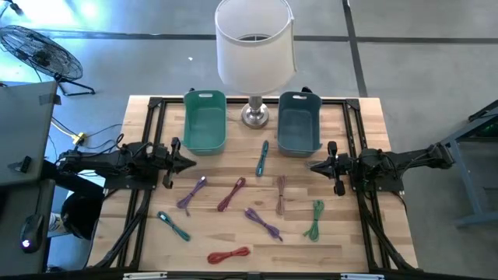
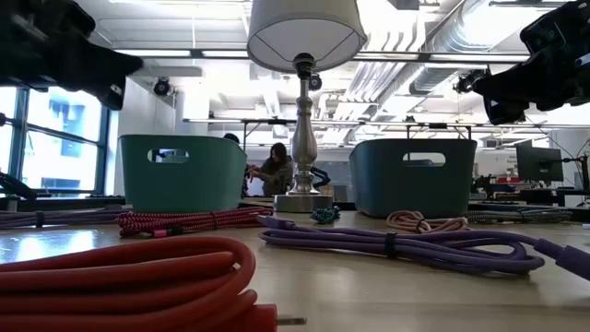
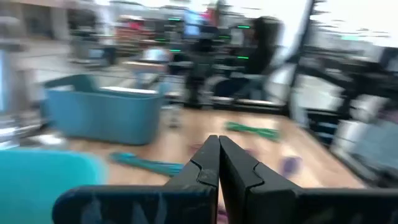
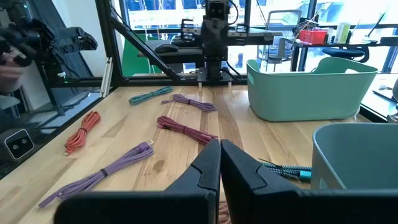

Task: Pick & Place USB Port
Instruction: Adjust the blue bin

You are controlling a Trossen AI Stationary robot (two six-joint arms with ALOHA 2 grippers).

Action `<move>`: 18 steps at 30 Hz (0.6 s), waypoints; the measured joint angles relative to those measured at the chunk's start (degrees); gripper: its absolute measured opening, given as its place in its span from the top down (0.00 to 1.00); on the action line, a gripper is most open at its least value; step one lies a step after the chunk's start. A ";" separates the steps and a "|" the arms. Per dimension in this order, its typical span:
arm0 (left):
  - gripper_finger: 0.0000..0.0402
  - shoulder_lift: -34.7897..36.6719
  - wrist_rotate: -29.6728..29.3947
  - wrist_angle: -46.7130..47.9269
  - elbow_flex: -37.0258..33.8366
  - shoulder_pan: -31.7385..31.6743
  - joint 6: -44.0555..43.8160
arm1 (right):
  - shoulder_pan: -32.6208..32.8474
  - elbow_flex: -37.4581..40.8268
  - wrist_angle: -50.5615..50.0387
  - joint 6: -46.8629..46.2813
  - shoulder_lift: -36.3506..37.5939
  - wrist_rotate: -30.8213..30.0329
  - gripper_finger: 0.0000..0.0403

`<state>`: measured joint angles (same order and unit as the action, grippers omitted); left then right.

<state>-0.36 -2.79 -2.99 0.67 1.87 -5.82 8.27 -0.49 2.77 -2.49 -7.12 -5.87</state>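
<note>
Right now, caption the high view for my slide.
Both grippers, left and right, shut above bundled cables; two bins flank lamp.

Bench point(image 1: 366, 124): pale wood, black frame. Bins: one light green point(image 1: 205, 120), one darker teal point(image 1: 299, 120). Lamp point(image 1: 254, 43): white shade, silver base. Cables: orange-red point(image 1: 229, 254), purple point(image 1: 263, 222), green point(image 1: 314, 218), teal point(image 1: 173, 225), maroon braided point(image 1: 231, 194), pinkish point(image 1: 280, 194).

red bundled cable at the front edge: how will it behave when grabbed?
The red coiled cable looks soft and floppy, so the ends would likely droop. Its loops look loosely gathered, with no tie visible, so they may spread. It looks light and lies flat, so it probably slides on the wooden table rather than rolls.
</note>
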 joint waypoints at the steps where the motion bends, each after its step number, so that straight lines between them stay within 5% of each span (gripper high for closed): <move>1: 1.00 -0.02 -2.05 0.13 0.00 0.00 0.00 | 0.00 0.00 0.10 0.79 0.01 -0.78 0.99; 6: 1.00 -0.04 -5.75 0.19 0.00 0.00 0.00 | -0.02 -0.02 2.52 2.52 0.01 -5.27 0.99; 18: 1.00 -0.02 -8.30 0.13 0.42 0.02 -0.43 | 0.00 0.00 8.01 -4.79 0.01 -3.07 0.99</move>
<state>-0.38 -11.09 -2.85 1.08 1.89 -6.25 8.27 -0.49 10.77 -7.28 -7.11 -8.94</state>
